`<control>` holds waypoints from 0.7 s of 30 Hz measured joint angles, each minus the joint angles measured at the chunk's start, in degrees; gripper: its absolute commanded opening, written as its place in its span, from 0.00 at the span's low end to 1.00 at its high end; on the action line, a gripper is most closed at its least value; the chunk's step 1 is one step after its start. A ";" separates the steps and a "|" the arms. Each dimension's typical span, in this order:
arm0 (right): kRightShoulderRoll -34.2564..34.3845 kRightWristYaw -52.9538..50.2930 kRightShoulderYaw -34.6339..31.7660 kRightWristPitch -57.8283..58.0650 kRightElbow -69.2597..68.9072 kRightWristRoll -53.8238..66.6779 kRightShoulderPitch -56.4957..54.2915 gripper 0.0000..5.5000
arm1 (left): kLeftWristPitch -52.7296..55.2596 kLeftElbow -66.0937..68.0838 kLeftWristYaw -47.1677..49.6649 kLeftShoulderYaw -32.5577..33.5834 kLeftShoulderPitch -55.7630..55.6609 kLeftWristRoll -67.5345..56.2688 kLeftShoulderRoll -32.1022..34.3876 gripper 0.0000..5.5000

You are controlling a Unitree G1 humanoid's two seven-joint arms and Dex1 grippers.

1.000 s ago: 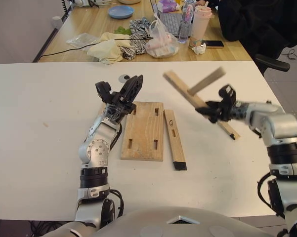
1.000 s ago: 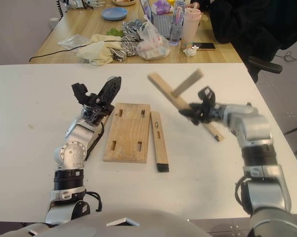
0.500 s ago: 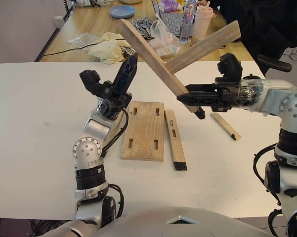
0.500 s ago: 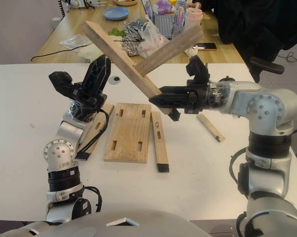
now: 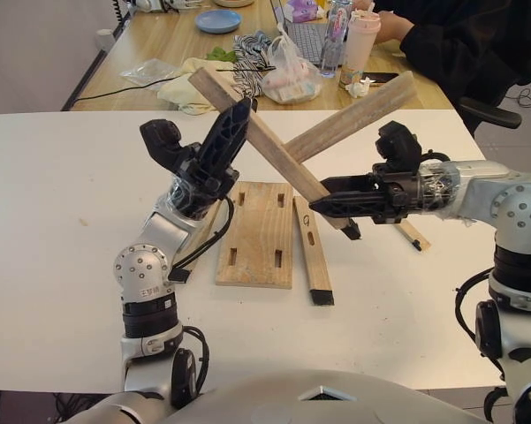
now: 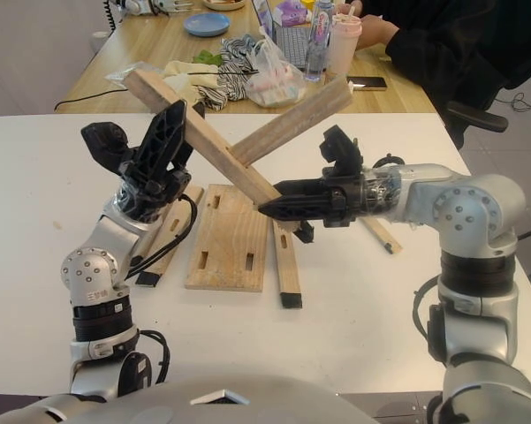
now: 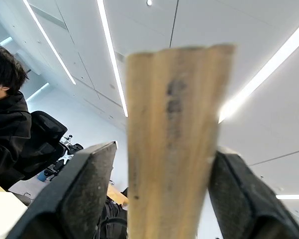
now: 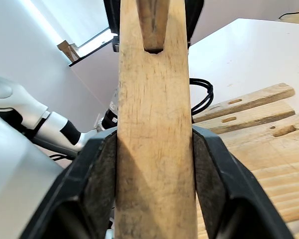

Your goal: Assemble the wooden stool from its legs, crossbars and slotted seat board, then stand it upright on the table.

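Note:
A wooden leg with a crossbar joined to it in a T hangs above the slotted seat board. My right gripper is shut on the leg's lower end, and the wood fills the space between its fingers. My left gripper is open around the upper end, where the wood sits between its fingers. A second leg lies right of the board and a third leg lies left of it, under my left arm. A short crossbar lies at the right.
Everything rests on a white table. Behind it stands a wooden table with cloths, a plastic bag, bottles and a blue plate. A person in black sits at the back right.
The right gripper lifted the joined leg and crossbar off the table, then lowered them slightly. The left gripper rose from the board's edge and opened wider around the leg's upper end.

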 measured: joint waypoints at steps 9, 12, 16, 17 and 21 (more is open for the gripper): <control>-1.00 -1.24 -0.06 1.53 -0.28 3.14 0.69 0.43 | 3.55 0.84 -5.02 0.79 0.80 -1.79 4.79 0.37; 1.07 -3.96 -1.35 -0.35 -0.97 4.05 2.23 0.51 | 3.38 4.03 -5.19 3.18 -0.55 -3.38 5.21 0.37; 2.83 -8.05 -1.68 -3.81 -2.54 2.53 6.94 0.56 | 2.63 9.74 -4.16 9.10 -4.38 -3.29 11.87 0.37; 3.38 -8.86 -1.30 -5.41 -2.07 1.53 8.38 0.54 | 3.52 10.89 -4.56 9.89 -5.40 -2.49 14.67 0.37; 3.80 -12.68 -0.88 -12.07 2.00 -5.33 13.71 0.41 | 6.09 12.60 -10.42 10.74 -4.77 4.24 26.25 0.37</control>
